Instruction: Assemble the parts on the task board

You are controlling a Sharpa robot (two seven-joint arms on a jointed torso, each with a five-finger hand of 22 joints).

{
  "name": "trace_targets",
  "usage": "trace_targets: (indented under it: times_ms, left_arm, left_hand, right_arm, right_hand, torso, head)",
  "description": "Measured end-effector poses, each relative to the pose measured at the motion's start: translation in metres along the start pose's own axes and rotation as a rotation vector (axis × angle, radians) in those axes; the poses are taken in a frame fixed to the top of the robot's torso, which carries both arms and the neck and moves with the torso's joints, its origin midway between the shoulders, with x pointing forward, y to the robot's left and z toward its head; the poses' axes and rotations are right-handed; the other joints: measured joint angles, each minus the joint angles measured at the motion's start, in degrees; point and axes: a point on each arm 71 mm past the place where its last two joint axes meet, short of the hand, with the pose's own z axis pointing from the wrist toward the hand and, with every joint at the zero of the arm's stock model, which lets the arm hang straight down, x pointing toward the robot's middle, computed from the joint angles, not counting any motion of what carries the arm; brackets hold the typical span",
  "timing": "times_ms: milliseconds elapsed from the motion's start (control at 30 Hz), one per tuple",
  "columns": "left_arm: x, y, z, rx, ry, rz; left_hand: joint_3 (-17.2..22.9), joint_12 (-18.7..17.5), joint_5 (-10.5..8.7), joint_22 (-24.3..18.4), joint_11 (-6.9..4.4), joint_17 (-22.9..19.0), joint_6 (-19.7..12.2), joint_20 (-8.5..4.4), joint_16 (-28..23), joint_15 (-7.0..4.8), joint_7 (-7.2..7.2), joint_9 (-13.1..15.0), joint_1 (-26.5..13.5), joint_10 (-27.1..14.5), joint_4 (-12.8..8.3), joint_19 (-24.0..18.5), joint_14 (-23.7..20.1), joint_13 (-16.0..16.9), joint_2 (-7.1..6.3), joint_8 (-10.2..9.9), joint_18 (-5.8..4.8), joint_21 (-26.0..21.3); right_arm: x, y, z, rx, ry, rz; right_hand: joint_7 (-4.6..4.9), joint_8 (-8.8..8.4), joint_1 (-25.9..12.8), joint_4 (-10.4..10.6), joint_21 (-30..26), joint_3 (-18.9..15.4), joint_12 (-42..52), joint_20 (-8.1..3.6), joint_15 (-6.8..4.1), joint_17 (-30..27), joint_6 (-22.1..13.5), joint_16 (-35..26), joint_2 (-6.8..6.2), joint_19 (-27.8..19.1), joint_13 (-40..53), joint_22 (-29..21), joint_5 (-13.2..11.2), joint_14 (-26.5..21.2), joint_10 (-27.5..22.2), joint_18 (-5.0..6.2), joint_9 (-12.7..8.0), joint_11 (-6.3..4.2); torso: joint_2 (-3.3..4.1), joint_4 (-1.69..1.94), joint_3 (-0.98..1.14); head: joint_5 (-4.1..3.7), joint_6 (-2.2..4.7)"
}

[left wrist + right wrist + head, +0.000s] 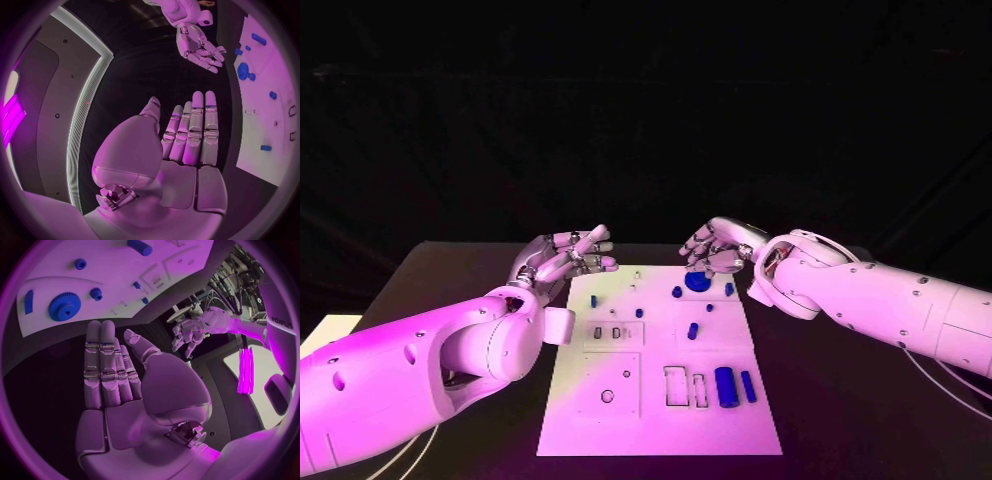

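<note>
The white task board (pixel 661 400) lies in the middle of the black table with several small blue parts on it. A round blue gear (pixel 697 282) sits near its far edge, with a blue bar (pixel 730 289) beside it. A blue cylinder (pixel 726 382) and a slimmer blue piece (pixel 749 386) lie near the front right. My left hand (pixel 568 255) hovers at the board's far left corner, fingers apart, holding nothing. My right hand (pixel 718 247) hangs just beyond the gear, empty too. The gear (pixel 64 306) and the straight fingers (pixel 103 365) show in the right wrist view.
Rectangular slots (pixel 676 386) and a round hole (pixel 607 396) mark the board's front half. Small blue pegs (pixel 692 330) stand mid-board. Black table surface (pixel 848 420) surrounds the board. The board's edge (pixel 269 160) and my right hand (pixel 201 50) appear in the left wrist view.
</note>
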Motion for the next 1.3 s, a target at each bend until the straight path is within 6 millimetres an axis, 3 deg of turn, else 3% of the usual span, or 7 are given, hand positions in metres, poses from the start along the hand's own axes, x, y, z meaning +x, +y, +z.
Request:
trace_targets:
  times_ms: [233,567,733,767,833,933,1300]
  left_arm:
    - [0.013,-0.007,-0.009,0.000,0.038,-0.028]
    - [0.020,-0.010,-0.013,-0.004,0.059,-0.043]
    - [0.021,-0.009,-0.012,-0.006,0.064,-0.048]
    - [0.022,-0.009,-0.012,-0.007,0.065,-0.050]
    - [0.022,-0.009,-0.012,-0.009,0.066,-0.051]
    - [0.022,-0.009,-0.011,-0.011,0.065,-0.053]
    - [0.023,-0.008,-0.011,-0.016,0.071,-0.059]
  left_hand:
    - [0.00,0.00,0.00,-0.01,0.00,0.02,0.00,0.00,0.00,0.00,0.00,0.00,0.00,0.00,0.00,0.00,0.00,0.00,0.00,-0.02,-0.01,0.00]
    - [0.00,0.00,0.00,-0.06,0.00,0.17,0.00,0.00,0.00,0.00,0.00,-0.07,0.00,0.00,0.00,0.00,0.00,-0.01,0.00,-0.21,-0.01,0.00]
    - [-0.16,0.00,0.00,-0.08,0.00,0.26,0.00,0.00,0.00,0.01,0.00,-0.07,0.00,0.00,-0.16,0.00,-0.01,-0.01,0.00,-0.21,-0.01,0.00]
    - [-0.16,0.00,0.00,-0.14,0.00,0.31,0.00,0.00,0.00,0.01,0.00,-0.07,0.23,0.00,-0.16,0.00,-0.01,-0.02,0.23,-0.21,-0.01,0.00]
    - [0.00,0.00,0.00,-0.22,0.00,0.37,-0.01,0.00,0.00,0.01,0.00,-0.06,0.23,0.00,-0.31,0.00,-0.01,-0.02,0.23,-0.42,-0.01,0.00]
    - [0.00,0.00,0.00,-0.23,0.00,0.37,-0.01,0.00,0.00,0.01,0.00,-0.06,0.23,-0.01,-0.31,0.00,-0.01,-0.02,0.23,-0.43,-0.01,0.00]
    - [-0.09,-0.07,0.00,-0.38,0.01,0.50,-0.01,0.00,-0.01,0.22,0.00,-0.06,0.23,-0.01,-0.40,0.00,-0.23,-0.02,0.23,-0.43,-0.01,-0.22]
  right_arm:
    - [0.003,0.005,0.004,0.019,0.065,-0.213]
    - [0.006,0.012,0.008,0.017,0.102,-0.359]
    - [0.009,0.016,0.010,0.014,0.126,-0.402]
    - [0.010,0.016,0.010,0.014,0.131,-0.410]
    - [0.010,0.017,0.010,0.014,0.139,-0.421]
    - [0.011,0.017,0.011,0.018,0.149,-0.436]
    - [0.014,0.018,0.014,0.029,0.168,-0.465]
  right_hand:
    - [-1.09,0.00,-0.76,0.93,4.30,0.54,-0.31,-0.78,-0.51,5.66,1.09,7.03,-0.75,1.19,0.13,2.46,-0.85,0.50,1.80,0.00,0.00,-0.96]
    - [-1.36,0.00,-1.60,2.10,8.25,1.71,-0.67,-1.11,-1.09,11.22,1.36,13.71,-1.60,2.22,0.42,4.73,-1.08,0.44,2.01,0.00,-0.01,-1.18]
    - [-1.98,-0.23,-2.38,3.61,14.12,2.42,-0.30,-1.43,-1.54,33.26,0.92,36.78,-2.74,4.80,1.34,8.28,-1.43,0.31,2.82,0.01,-0.02,-1.99]
    - [-1.98,-0.23,-2.50,3.87,18.78,2.64,-0.30,-1.46,-1.54,35.58,0.92,39.37,-2.96,6.41,1.52,13.59,-1.44,0.30,2.82,-0.07,-0.02,-1.99]
    - [-1.99,-0.23,-2.79,4.42,30.01,2.89,-0.30,-1.54,-1.67,28.96,0.92,33.80,-3.25,9.88,1.84,27.64,-1.43,0.18,2.83,-2.33,-0.02,-1.99]
    - [-2.17,-0.23,-2.40,5.12,37.30,3.58,-0.30,-1.49,-1.75,28.60,1.11,33.61,-3.63,10.70,2.35,36.18,-1.43,0.09,2.83,-2.73,-0.02,-2.00]
    - [-1.87,-0.23,-2.02,6.39,44.80,5.40,-0.53,-1.16,-1.74,34.85,1.87,40.10,-4.01,10.37,2.67,44.79,-1.43,0.09,1.35,-3.57,0.13,-1.57]
  torso:
    - [1.50,0.74,-0.33]
    - [2.93,1.55,-0.70]
    - [3.49,1.85,-0.85]
    - [3.57,1.88,-0.86]
    - [3.72,1.98,-0.92]
    - [3.93,2.07,-0.96]
    - [4.39,2.27,-1.01]
  head:
    - [-0.72,0.29]
    - [-1.30,0.44]
    - [-1.42,0.49]
    - [-1.46,0.50]
    - [-1.55,0.50]
    - [-1.66,0.50]
    - [-1.81,0.53]
